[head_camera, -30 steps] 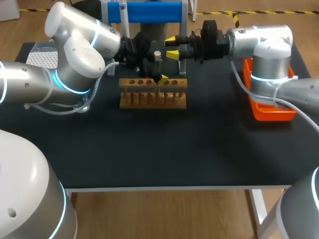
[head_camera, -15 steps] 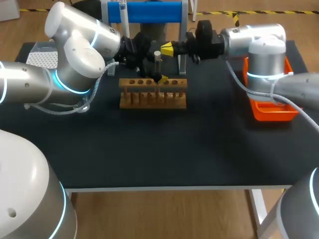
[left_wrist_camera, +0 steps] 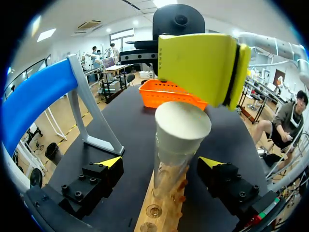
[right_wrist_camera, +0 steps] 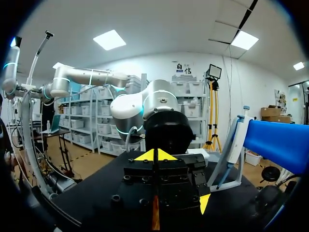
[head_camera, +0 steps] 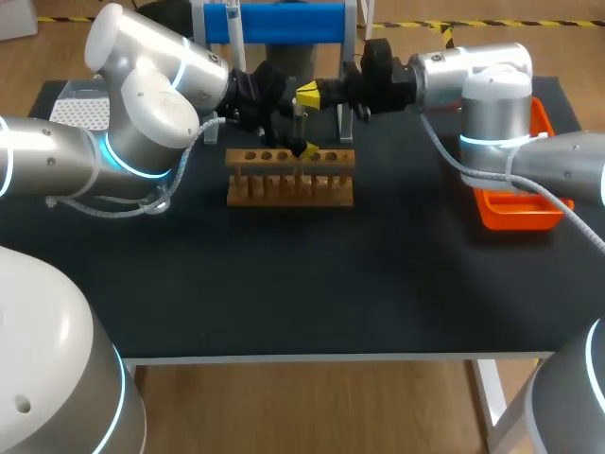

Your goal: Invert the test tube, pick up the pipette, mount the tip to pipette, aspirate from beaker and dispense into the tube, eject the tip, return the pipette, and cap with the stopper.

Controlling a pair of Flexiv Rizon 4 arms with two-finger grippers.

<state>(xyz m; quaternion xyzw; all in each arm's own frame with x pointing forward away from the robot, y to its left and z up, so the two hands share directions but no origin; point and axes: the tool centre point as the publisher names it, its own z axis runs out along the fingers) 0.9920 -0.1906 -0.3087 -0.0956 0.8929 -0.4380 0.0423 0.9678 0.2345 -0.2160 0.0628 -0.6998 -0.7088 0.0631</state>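
Test tube [left_wrist_camera: 171,169] stood in rack [head_camera: 289,180] — L tool [left_wrist_camera: 161,164] spread round it as guard, R tool [head_camera: 308,96] pressed together above stopper [left_wrist_camera: 182,126], prob. seating it.

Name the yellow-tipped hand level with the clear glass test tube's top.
The right hand, up by its top; the left hand is lower, beside the wooden rack.

Black counter [head_camera: 284,284] with a wooden rack [head_camera: 289,180] around the middle, a bit toward the far side, with a row of holes along the top. Blue stand [head_camera: 284,21] right behind it at the far edge. Orange tray [head_camera: 515,213] on the right, white box [head_camera: 80,106] in the far left corner.
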